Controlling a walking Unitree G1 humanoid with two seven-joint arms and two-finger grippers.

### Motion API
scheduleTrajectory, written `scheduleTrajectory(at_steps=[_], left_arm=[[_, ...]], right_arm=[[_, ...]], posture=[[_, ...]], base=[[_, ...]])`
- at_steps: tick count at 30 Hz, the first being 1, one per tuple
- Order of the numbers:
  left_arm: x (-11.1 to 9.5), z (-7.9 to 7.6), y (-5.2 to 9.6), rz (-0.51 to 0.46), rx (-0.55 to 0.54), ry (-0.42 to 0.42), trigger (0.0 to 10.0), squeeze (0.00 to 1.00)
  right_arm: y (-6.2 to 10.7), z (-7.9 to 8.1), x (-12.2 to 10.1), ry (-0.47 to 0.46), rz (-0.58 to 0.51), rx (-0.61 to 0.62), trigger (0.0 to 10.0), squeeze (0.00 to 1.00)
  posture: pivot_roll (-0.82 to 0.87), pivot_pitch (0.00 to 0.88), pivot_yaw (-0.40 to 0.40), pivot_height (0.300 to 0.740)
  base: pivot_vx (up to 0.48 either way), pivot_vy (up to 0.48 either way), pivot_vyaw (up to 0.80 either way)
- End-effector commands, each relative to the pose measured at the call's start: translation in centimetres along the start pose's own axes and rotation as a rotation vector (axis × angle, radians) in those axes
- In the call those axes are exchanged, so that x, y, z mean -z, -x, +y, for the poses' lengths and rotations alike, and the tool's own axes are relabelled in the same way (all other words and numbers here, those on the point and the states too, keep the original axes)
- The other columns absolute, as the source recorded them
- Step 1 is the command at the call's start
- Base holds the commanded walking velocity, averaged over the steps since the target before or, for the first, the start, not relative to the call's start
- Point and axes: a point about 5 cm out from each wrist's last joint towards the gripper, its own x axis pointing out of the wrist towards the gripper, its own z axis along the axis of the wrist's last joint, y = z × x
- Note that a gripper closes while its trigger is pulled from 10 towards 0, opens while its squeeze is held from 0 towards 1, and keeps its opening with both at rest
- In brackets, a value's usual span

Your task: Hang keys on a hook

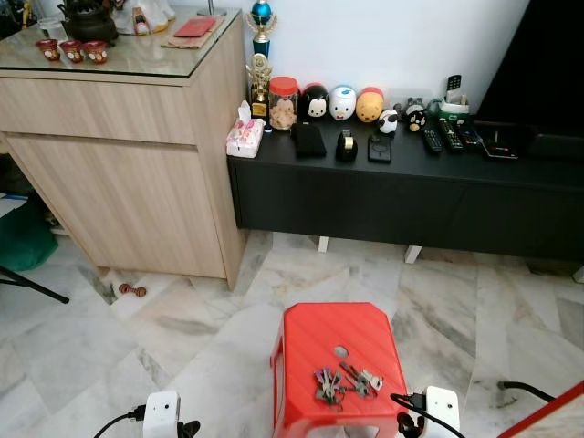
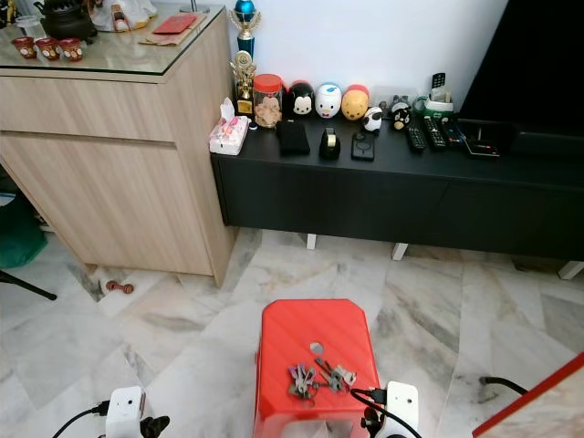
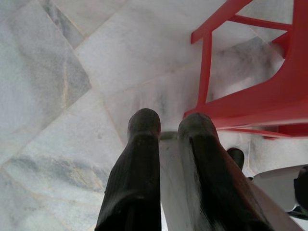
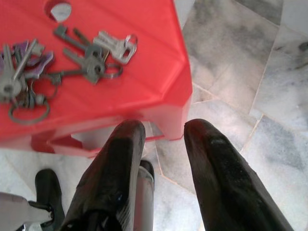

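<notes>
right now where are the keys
The keys lie in two bunches on top of the red stool, near its front edge just past its centre hole, directly ahead and close to the right gripper.

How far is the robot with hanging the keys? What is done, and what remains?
Nothing looks done yet. The keys lie in loose bunches on top of the red stool, untouched. In hand: the right gripper hangs open beside the stool's edge, near the keys but holding nothing; the left gripper is low beside the stool's legs, over the marble floor. Left: grasp the keys, find a hook, and hang them.
</notes>
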Motion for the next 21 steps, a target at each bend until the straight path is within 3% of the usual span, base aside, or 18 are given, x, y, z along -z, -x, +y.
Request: scheduleTrajectory(at_steps=[1,13,16,18,21], left_arm=[[0.7,0.0,0.2,0.020,-0.006,0.008,10.0,0.00],[-0.4,0.0,-0.1,-0.026,-0.011,-0.001,10.0,0.00],[-1.4,0.1,-0.2,-0.071,-0.022,-0.001,10.0,0.00],[-4.2,0.5,-0.5,-0.194,-0.038,0.000,10.0,0.00],[-5.8,0.6,-0.5,-0.265,-0.044,-0.004,10.0,0.00]], right_arm=[[0.1,-0.1,0.2,0.015,0.007,0.001,10.0,0.00],[0.0,0.3,0.0,0.022,0.003,-0.012,10.0,0.00],[-0.1,0.3,-0.1,0.028,0.001,-0.017,10.0,0.00],[-0.1,0.4,-0.6,0.025,-0.022,-0.027,10.0,0.00],[-0.2,0.6,-1.0,0.037,-0.038,-0.037,10.0,0.00]], posture=[[0.16,0.051,-0.065,0.662],[0.16,0.052,-0.064,0.639],[0.15,0.053,-0.064,0.639],[0.16,0.055,-0.065,0.639],[0.16,0.055,-0.064,0.639]], base=[[0.000,0.000,0.00],[0.000,0.000,0.00],[0.000,0.000,0.00],[0.000,0.000,0.00],[0.000,0.000,0.00]])
